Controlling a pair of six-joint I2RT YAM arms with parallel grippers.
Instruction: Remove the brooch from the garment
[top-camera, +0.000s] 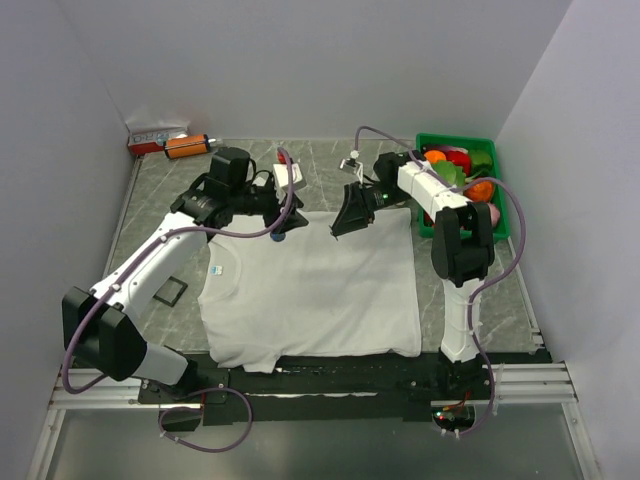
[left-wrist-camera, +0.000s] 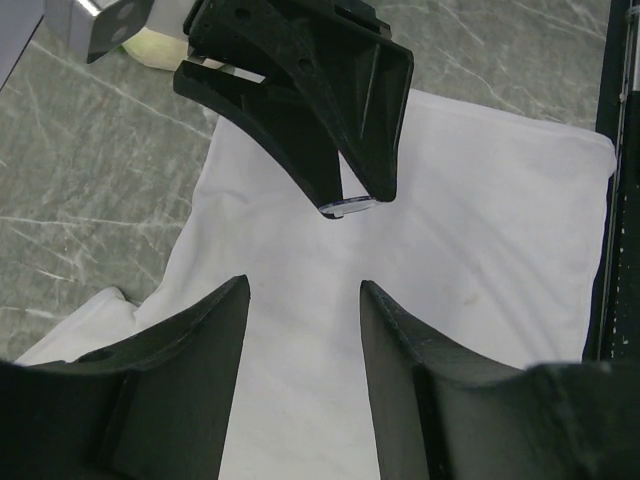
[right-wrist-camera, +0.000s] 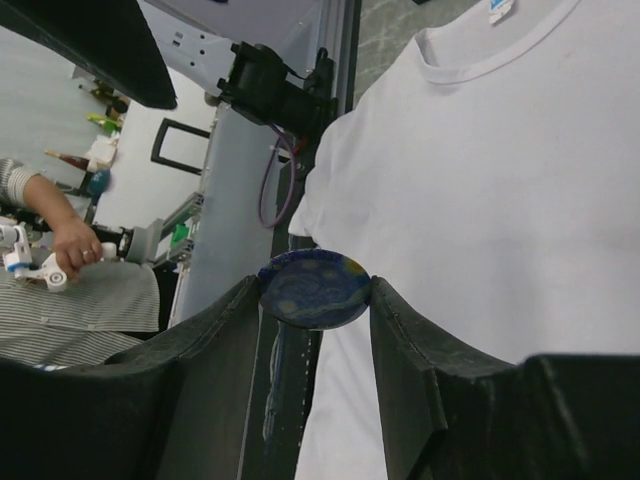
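right claw (right-wrist-camera: 315, 286): pinches the brooch (right-wrist-camera: 312, 292) between both fingers, gripping the round dark-blue disc, swirled with paler blue and yellow, at its opposite edges; hangs at the far edge of the white t-shirt (top-camera: 320, 290) in the top view, near its middle

brooch: sits in that pinch, apart from the cloth in the right wrist view; shows in the left wrist view only as a thin pale rim at the tips of the right claw

left claw (left-wrist-camera: 303, 284): spread, fingers apart with only white cloth showing between them; hovers over the far edge of the shirt, just left of its middle, pointing at the right claw, close to it but not touching

t-shirt: lies flat on the grey marbled tabletop (top-camera: 160, 200), neck toward the left, with a tiny light-blue label (right-wrist-camera: 500, 8) inside the collar

elsewhere: green bin (top-camera: 455, 139) of colourful items at the far right, just beside the right arm; black square frame (top-camera: 170, 291) on the tabletop, left of the shirt under the left arm
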